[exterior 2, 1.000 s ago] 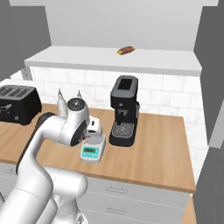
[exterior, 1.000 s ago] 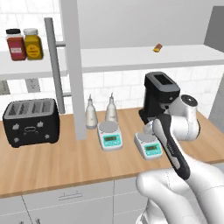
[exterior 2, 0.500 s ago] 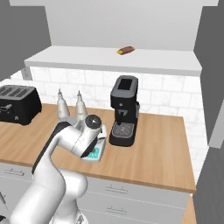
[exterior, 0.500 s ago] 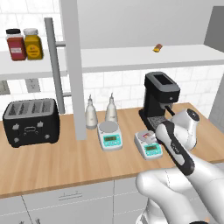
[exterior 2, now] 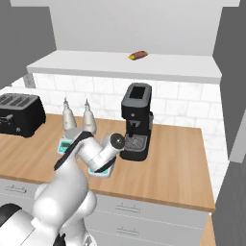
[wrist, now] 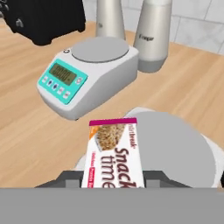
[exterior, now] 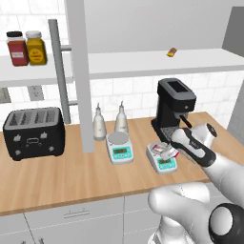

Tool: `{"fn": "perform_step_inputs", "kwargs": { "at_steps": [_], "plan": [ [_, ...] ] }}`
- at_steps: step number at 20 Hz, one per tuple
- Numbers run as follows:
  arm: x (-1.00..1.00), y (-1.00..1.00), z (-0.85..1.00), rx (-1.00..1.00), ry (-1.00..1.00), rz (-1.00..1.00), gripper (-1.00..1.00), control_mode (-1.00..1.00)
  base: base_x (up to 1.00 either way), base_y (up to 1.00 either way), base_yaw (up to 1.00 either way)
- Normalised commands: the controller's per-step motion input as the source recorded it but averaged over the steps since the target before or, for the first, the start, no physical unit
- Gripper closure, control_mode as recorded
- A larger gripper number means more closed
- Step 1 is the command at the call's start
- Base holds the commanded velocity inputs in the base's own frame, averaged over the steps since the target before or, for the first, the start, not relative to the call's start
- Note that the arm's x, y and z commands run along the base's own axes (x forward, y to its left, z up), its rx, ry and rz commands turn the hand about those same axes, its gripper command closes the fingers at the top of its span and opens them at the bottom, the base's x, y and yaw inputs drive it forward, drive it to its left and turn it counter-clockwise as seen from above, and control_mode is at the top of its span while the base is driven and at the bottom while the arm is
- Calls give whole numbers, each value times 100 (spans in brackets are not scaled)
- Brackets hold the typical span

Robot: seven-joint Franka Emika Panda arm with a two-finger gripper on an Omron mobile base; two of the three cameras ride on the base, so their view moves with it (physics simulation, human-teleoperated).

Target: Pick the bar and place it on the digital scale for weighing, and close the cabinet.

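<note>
The bar [wrist: 114, 153], in a pink-edged wrapper printed with "Snack time", is held in my gripper [wrist: 114, 178], which is shut on its near end. It hangs just above the silver pan of the digital scale [wrist: 179, 151]. In the left base view my gripper [exterior: 169, 153] holds the bar [exterior: 164, 151] over this right-hand scale [exterior: 162, 162], in front of the coffee machine. In the right base view my arm hides most of that scale [exterior 2: 106, 172]. The cabinet's grey door [exterior: 78, 71] stands open, with its long silver handle [exterior: 57, 71] facing out.
A second, near-identical scale [exterior: 119, 147] sits to the left, with two shakers [exterior: 109, 123] behind it. A black coffee machine [exterior: 175, 107] stands behind the right-hand scale and a black toaster [exterior: 33, 132] stands at the far left. On the shelf are two jars [exterior: 26, 47] and a small orange-brown item [exterior: 171, 51].
My hand has sunk and shifted a little to the right, bringing the bar close over the right-hand scale's pan. The grip has not changed.
</note>
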Motion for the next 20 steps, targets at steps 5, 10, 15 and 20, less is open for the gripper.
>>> {"fn": "perform_step_inputs", "kwargs": {
  "at_steps": [5,10,15,20],
  "plan": [
    [50,0,0,0,0,3,100,-100,0,0,0],
    [30,0,-6,0,0,0,100,-100,0,0,0],
    [15,0,-32,0,0,0,100,-100,0,0,0],
    [15,0,-40,0,0,0,100,-100,0,0,0]
  ]
}}
